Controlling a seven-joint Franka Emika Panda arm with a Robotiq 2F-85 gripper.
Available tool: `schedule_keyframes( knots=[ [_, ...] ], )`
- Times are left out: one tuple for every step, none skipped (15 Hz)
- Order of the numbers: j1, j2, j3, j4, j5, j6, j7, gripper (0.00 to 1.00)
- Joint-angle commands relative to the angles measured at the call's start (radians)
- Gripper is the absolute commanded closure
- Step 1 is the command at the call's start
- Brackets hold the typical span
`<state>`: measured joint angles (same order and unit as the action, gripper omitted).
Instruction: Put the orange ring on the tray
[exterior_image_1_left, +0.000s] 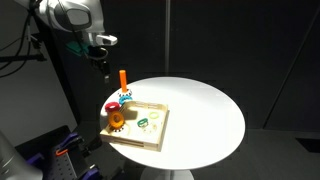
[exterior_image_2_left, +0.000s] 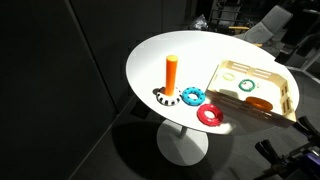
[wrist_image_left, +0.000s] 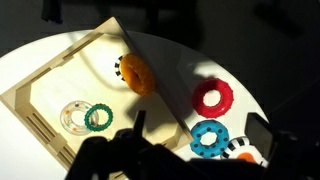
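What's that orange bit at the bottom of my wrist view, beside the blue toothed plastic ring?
Observer: An upright orange plastic peg on a black-and-white base, standing on the round white table.
Operator: And how high up am I?
Observer: An exterior view shows the gripper hanging in the air, well clear of the table top.
Operator: What's near the table's edge?
Observer: The shallow light-wood tray lies close to it, in both exterior views.

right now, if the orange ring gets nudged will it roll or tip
The orange ring seems propped on edge against the tray rim, so a nudge would probably tip it flat. It looks chunky and rigid, so likely no squashing when gripped.
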<state>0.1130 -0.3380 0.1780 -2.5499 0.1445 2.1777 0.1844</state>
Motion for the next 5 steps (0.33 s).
schedule_keyframes(
  knots=[
    [0.002,-0.034,-0.012,0.031,-0.013,-0.072,0.010,0.00],
    [0.008,-0.017,-0.009,0.011,-0.004,-0.029,0.003,0.00],
    [0.008,-0.020,-0.009,0.012,-0.004,-0.032,0.003,0.00],
    [0.008,-0.020,-0.009,0.010,-0.004,-0.032,0.003,0.00],
    [0.008,-0.018,-0.009,0.009,-0.004,-0.032,0.003,0.00]
  ],
)
